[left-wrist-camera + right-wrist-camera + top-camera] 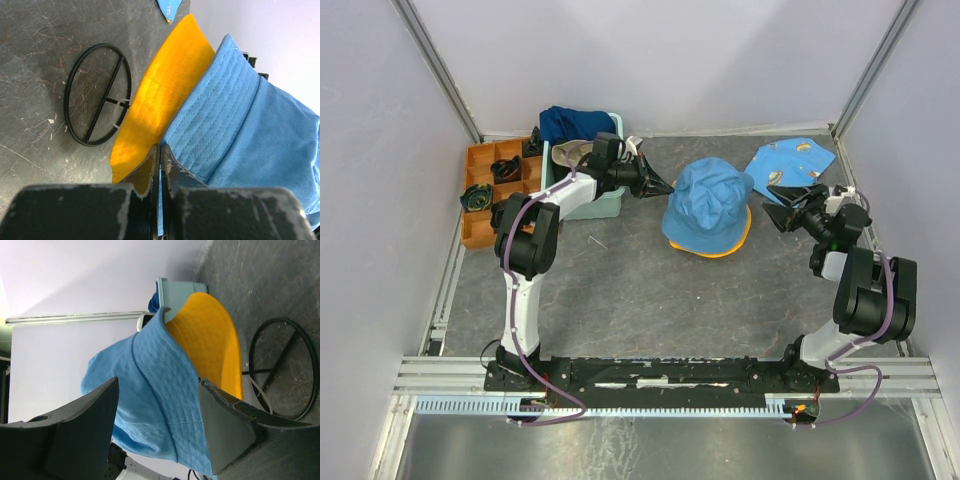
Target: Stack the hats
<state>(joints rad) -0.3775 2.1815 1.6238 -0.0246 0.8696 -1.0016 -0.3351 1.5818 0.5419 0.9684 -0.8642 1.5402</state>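
Hats half stacked, by the look of it: found the light blue hat (710, 200) sitting crown-up over the yellow-orange hat (165, 85), showing only a yellow rim on its near side. Just right of the light blue hat, caught the right gripper (778, 205) with jaws spread wide, nothing between them, aimed at the brim. Just left of the light blue hat, found the left gripper (660, 186) with jaws pressed together on the brim edge, tip on the fabric. Spotted a black wire ring (106, 100) lying flat on the table (620, 290) close beside that hat's yellow underlayer; probably harmless.

Farther back and left of the light blue hat, picked out the dark navy hat (575, 122) heaped on the mint-green tub (595, 208). Could not make out the black hat for certain. Back and right of the light blue hat, noted the printed cloth (790, 158), not one to stack.

Judged the light blue hat's brim next for the right gripper, the left keeping hold. For the navy hat later, would need to part the left jaws first, pinch brim fabric, lift clear of the tub wall, then lower centred over the light blue crown. Might steady the brim with the right jaws against sliding.
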